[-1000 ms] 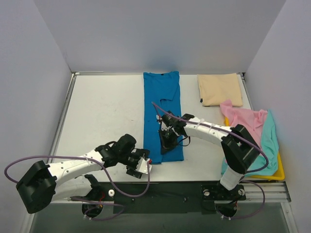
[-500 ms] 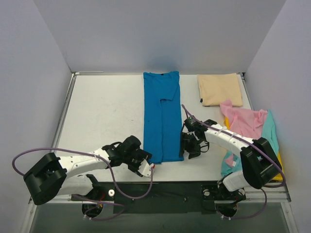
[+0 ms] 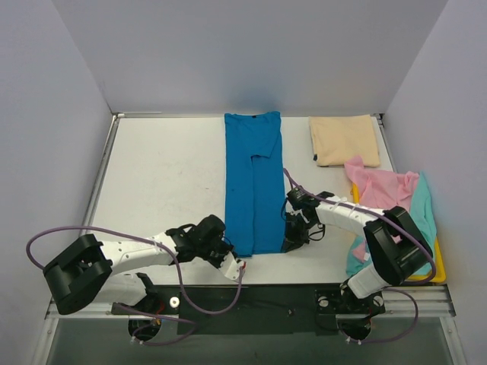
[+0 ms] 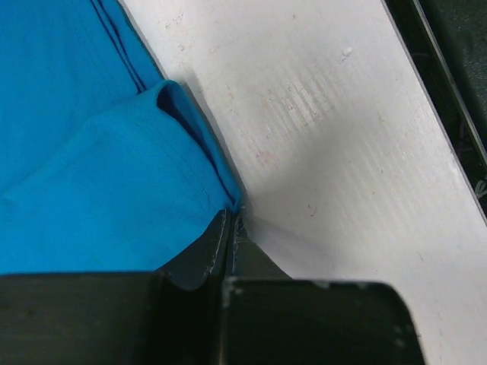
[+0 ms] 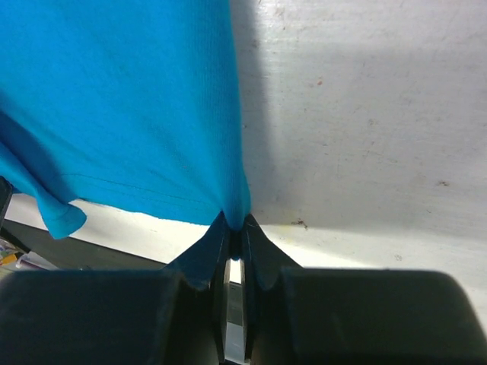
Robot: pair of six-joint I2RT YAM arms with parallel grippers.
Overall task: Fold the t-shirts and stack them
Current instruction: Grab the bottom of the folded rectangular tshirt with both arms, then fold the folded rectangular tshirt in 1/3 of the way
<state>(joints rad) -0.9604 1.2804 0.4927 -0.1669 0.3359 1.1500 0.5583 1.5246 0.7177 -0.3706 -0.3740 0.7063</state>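
Setting: a robot test cell in a lab, not a home or a shop.

Evidence:
- The white tabletop [image 3: 167,190] is boxed in on three sides by plain pale wall panels [image 3: 251,53], with no furniture or decor.
- The left arm [image 3: 137,255] and right arm [image 3: 346,215], both white and black, are fixed side by side on a metal rail [image 3: 415,302] at the near edge.
- Purple cables [image 3: 76,227] loop loose from each arm.
- Clothing is laid out like sample material. A blue t-shirt [image 3: 255,182] lies flat in a strip and a beige t-shirt [image 3: 345,141] is folded. A pink t-shirt [image 3: 384,190] and a teal t-shirt [image 3: 422,217] are heaped on a yellow tray [image 3: 426,277].
- The wrist views show the tabletop scuffed and speckled.
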